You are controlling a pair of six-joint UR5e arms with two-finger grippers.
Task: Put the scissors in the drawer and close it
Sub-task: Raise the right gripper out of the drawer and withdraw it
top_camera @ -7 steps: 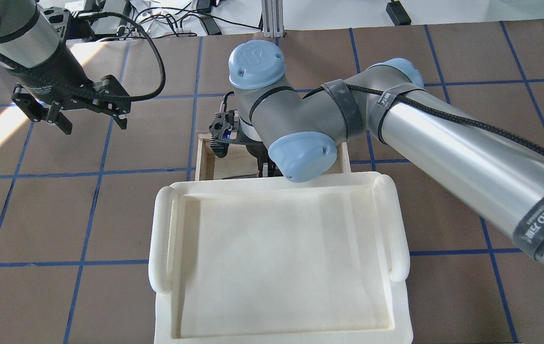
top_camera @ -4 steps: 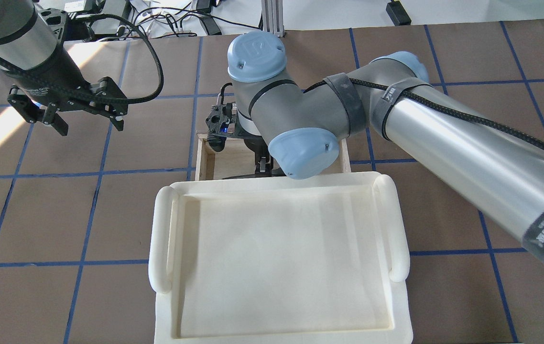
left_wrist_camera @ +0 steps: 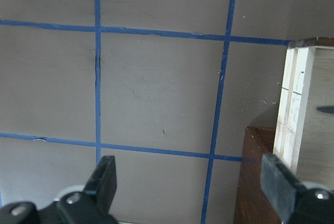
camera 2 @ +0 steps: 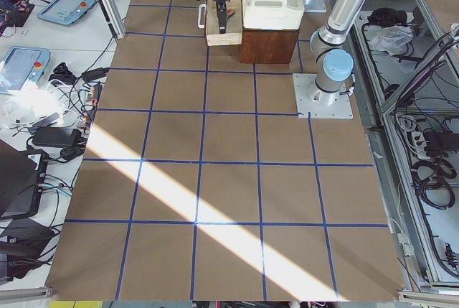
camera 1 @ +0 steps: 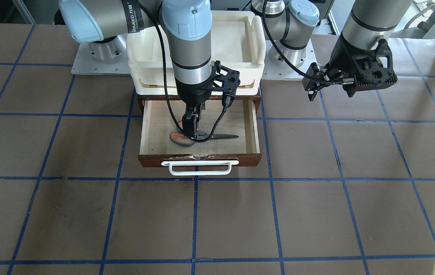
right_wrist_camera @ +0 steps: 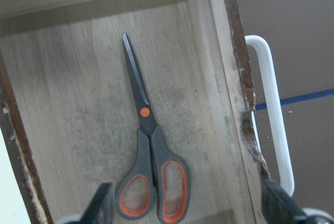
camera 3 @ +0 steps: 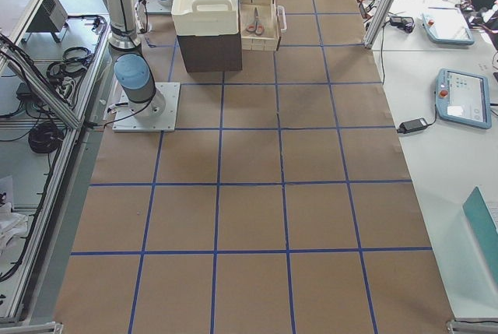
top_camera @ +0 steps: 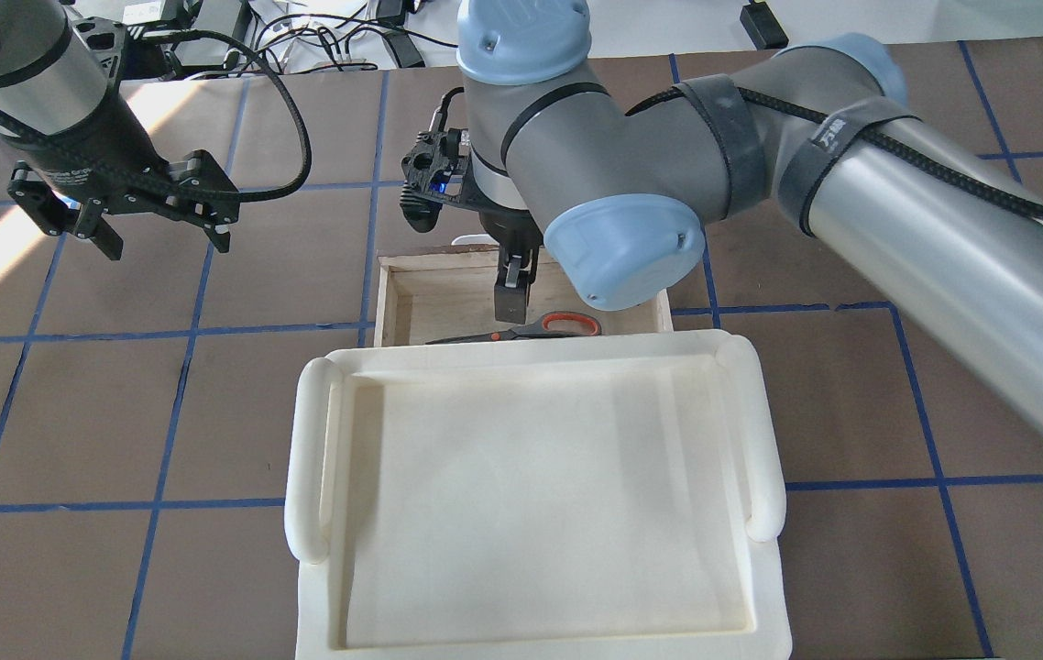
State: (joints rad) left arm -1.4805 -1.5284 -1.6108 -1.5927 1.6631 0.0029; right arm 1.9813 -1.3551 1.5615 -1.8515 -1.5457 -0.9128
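Observation:
The scissors (camera 1: 202, 136) lie flat on the floor of the open drawer (camera 1: 248, 159), orange-and-grey handles toward the robot's right, blades toward its left. They also show in the overhead view (top_camera: 540, 327) and the right wrist view (right_wrist_camera: 148, 156). My right gripper (camera 1: 193, 130) hangs open just above them, touching nothing; its two fingers flank the handles in the right wrist view (right_wrist_camera: 188, 208). The drawer's white bar handle (camera 1: 200, 168) faces away from the robot. My left gripper (top_camera: 164, 240) is open and empty over the table, left of the drawer; the left wrist view (left_wrist_camera: 190, 182) shows bare table between its fingers.
A cream-white plastic tray (top_camera: 311, 458) sits on top of the dark cabinet, above the drawer. The left wrist view shows the drawer's pale side wall (left_wrist_camera: 295, 104) and the cabinet corner (left_wrist_camera: 255, 182) at right. Brown table with blue tape grid all around.
My right gripper has lifted and moved toward the drawer's front, and the scissors now show lying free on the drawer floor. The left gripper has drifted slightly left.

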